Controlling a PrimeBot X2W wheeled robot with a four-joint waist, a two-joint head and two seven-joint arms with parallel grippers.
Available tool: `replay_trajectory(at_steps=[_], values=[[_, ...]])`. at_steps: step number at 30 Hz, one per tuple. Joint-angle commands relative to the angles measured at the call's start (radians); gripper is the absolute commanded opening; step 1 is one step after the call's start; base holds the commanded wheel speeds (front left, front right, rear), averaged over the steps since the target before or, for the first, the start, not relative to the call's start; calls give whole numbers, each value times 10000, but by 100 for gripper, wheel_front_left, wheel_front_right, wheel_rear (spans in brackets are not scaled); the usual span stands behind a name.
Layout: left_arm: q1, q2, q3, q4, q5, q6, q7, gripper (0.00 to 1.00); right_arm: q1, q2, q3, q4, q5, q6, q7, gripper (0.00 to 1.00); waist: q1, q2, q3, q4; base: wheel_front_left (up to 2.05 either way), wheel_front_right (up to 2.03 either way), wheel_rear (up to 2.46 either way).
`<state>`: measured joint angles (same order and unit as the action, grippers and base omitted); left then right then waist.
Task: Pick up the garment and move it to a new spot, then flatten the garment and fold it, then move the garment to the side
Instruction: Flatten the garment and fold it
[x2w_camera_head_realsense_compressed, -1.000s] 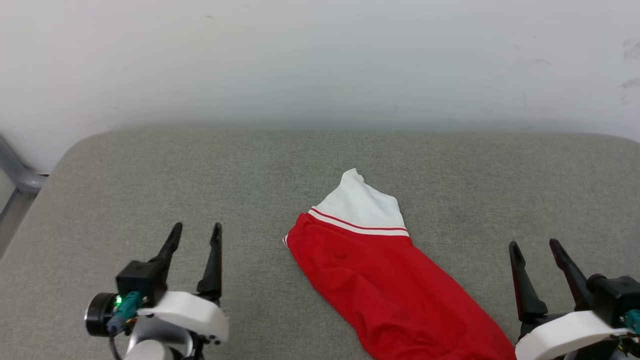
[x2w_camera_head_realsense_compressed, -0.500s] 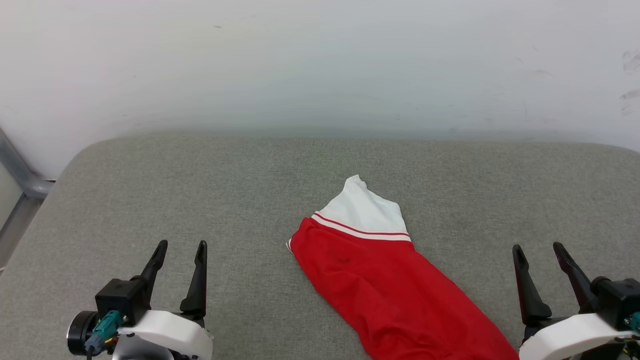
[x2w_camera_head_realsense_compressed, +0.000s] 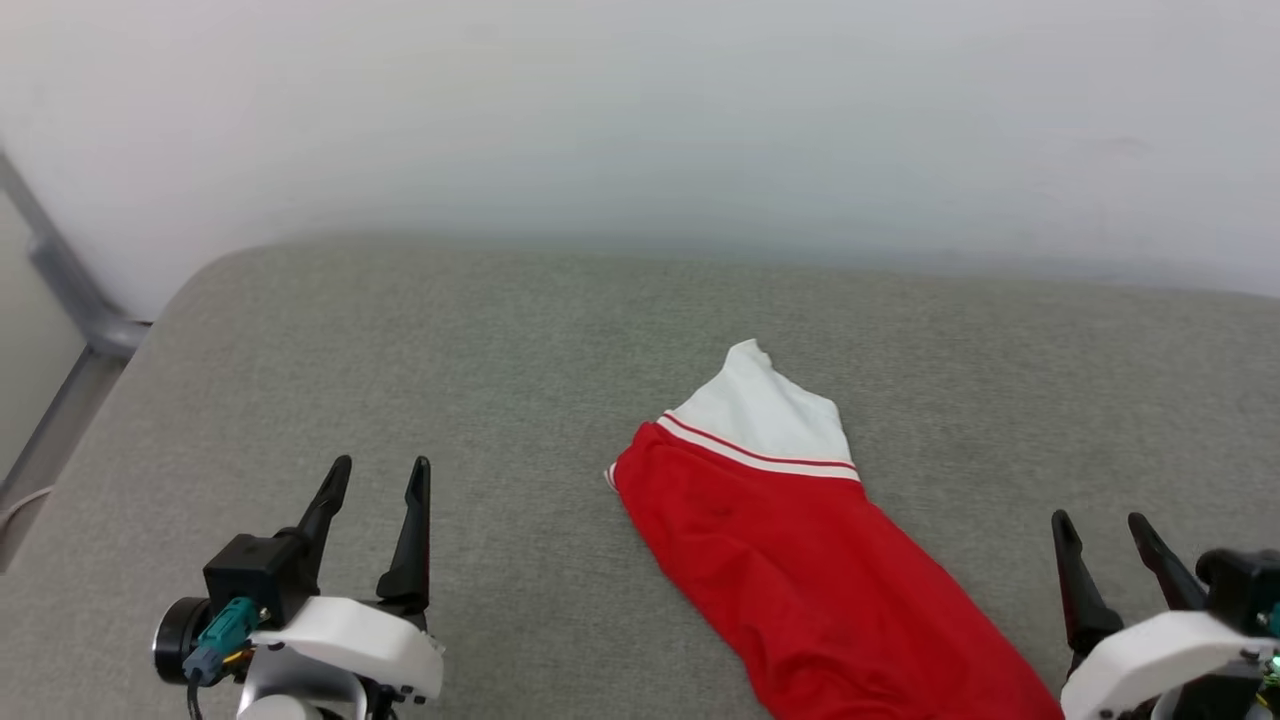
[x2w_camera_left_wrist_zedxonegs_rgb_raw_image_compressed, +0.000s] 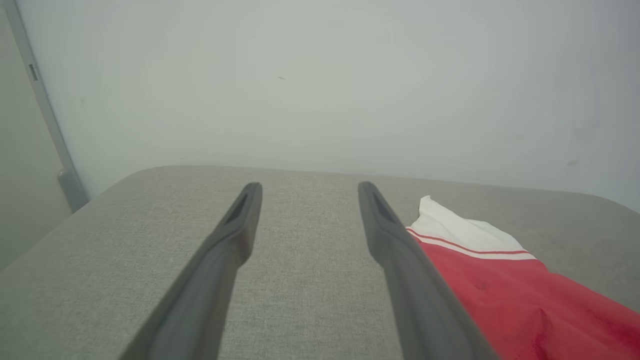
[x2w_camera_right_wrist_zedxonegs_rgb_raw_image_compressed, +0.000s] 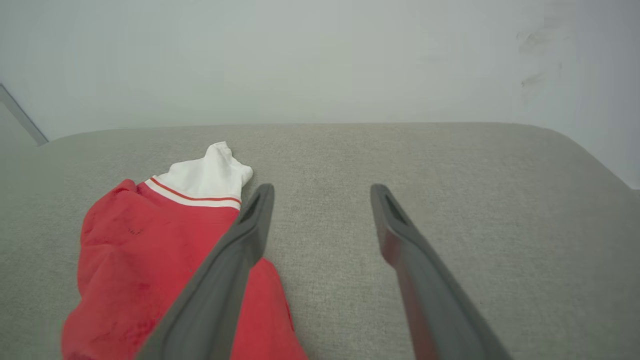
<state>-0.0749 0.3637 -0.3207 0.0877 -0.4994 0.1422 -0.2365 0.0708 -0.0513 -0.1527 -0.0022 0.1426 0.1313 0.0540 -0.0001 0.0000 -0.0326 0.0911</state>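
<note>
The garment (x2w_camera_head_realsense_compressed: 800, 560) lies on the grey cushioned surface as a long red bundle with a white, red-striped sleeve end pointing away from me; its lower part runs off the head view's bottom edge. No print shows. My left gripper (x2w_camera_head_realsense_compressed: 380, 478) hovers open at the lower left, well apart from the cloth. At the lower right my right gripper (x2w_camera_head_realsense_compressed: 1100, 530) is open too, just beside the red fabric. The left wrist view has the garment (x2w_camera_left_wrist_zedxonegs_rgb_raw_image_compressed: 505, 290) right of the left gripper (x2w_camera_left_wrist_zedxonegs_rgb_raw_image_compressed: 307, 189). In the right wrist view the garment (x2w_camera_right_wrist_zedxonegs_rgb_raw_image_compressed: 150, 250) lies left of the right gripper (x2w_camera_right_wrist_zedxonegs_rgb_raw_image_compressed: 322, 190).
The grey cushioned surface (x2w_camera_head_realsense_compressed: 400, 350) has rounded far corners and ends against a pale wall (x2w_camera_head_realsense_compressed: 640, 120). A grey metal post (x2w_camera_head_realsense_compressed: 70, 300) stands off its far left corner. Bare fabric stretches left of the garment and beyond it.
The whole head view has shifted, so the camera moved. Against the garment, the left gripper drew back toward me and both grippers stayed open. The garment lies as before.
</note>
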Motion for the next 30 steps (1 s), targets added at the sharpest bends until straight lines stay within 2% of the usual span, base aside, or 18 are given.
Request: replay_trajectory(at_steps=[1, 6, 7, 9, 10, 17, 25, 30], values=[[-225, -156, -46, 46, -21, -10, -73, 100, -483, 17, -169, 576, 237, -10, 258, 100, 1, 0, 230, 364, 0, 0, 0], [-607, -437, -82, 108, 8, -73, -158, 100, -1552, -44, -406, 1636, 469, -9, 1319, 100, 1, 0, 743, 818, 0, 0, 0], [-775, -570, -103, 159, 48, -110, -203, 100, -2163, -298, -489, 2248, 558, -10, 2176, 100, 1, 0, 982, 1040, 0, 0, 0], [-948, -737, -134, 238, 84, -205, -224, 100, -2875, -579, -433, 2734, 720, -9, 2931, 100, 1, 0, 1196, 1280, 0, 0, 0], [-948, -737, -134, 238, 84, -205, -224, 100, -2875, -579, -433, 2734, 720, -9, 2931, 100, 1, 0, 1196, 1280, 0, 0, 0], [-1658, -1261, -206, 732, 274, -591, -293, 100, -5152, -1559, 616, 4258, 1439, -9, 4902, 100, 1, 0, 1929, 2130, 0, 0, 0], [-2286, -2073, -1, 905, 689, -1166, -295, 100, -7165, -2538, 2145, 5793, 2112, -10, 5354, 100, 1, 0, 2757, 3008, 0, 0, 0], [-2433, -2495, 264, 923, 967, -1485, -288, 100, -7853, -3017, 3151, 6534, 2601, -10, 5627, 100, 1, 0, 3235, 3343, 0, 0, 0]])
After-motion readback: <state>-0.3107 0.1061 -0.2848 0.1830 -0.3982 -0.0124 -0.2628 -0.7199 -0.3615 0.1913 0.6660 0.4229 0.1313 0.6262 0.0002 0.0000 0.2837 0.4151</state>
